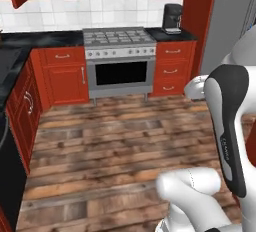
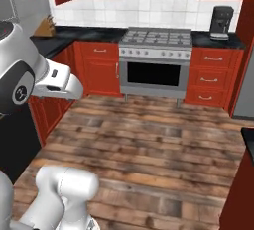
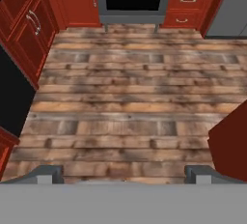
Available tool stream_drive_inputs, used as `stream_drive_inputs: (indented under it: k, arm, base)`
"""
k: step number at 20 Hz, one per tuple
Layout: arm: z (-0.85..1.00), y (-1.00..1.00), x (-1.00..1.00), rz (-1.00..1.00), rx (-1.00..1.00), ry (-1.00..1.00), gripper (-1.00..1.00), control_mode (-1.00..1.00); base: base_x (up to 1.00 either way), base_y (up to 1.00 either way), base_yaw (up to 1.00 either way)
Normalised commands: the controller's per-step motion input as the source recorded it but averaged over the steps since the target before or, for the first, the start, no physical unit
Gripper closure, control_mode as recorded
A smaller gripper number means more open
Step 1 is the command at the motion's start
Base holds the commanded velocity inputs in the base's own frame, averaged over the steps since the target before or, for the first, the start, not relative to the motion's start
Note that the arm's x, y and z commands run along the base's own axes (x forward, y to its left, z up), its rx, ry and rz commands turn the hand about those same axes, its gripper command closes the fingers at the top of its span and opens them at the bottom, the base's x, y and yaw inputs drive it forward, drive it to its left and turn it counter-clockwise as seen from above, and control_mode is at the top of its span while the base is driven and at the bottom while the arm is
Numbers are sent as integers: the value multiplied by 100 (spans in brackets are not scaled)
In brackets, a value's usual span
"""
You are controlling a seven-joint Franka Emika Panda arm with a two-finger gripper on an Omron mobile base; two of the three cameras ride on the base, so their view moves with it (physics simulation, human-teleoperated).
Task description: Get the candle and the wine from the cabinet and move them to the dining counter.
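We see our gripper (image 3: 123,174) spread wide w/ nothing in it, over wood floor (image 3: 125,97). Oven (image 1: 119,62) sits ahead btwn red cabinets.

The arm is a chunky glossy white plastic robot arm (image 1: 200,196) made of rounded tube-like segments with bulbous elbows. One link has a long black rounded panel (image 1: 229,126) down its side with tiny pale lettering I can't read. From the right base camera, a round black joint cap (image 2: 19,91) carries a small white mark. The two small dark grey finger tips (image 3: 46,174) look blocky.
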Motion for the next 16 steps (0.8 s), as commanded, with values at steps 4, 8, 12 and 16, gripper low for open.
stream_drive_inputs:
  k: [4,8,12,16]
  arm:
    - [0,0,0,0,0,0,-100,100]
    - [0,0,0,0,0,0,-100,100]
    - [0,0,0,0,0,0,-100,100]
    - [0,0,0,0,0,0,-100,100]
  base:
    - [100,18,0]
    - [100,36,0]
    - [100,38,0]
    - [100,37,0]
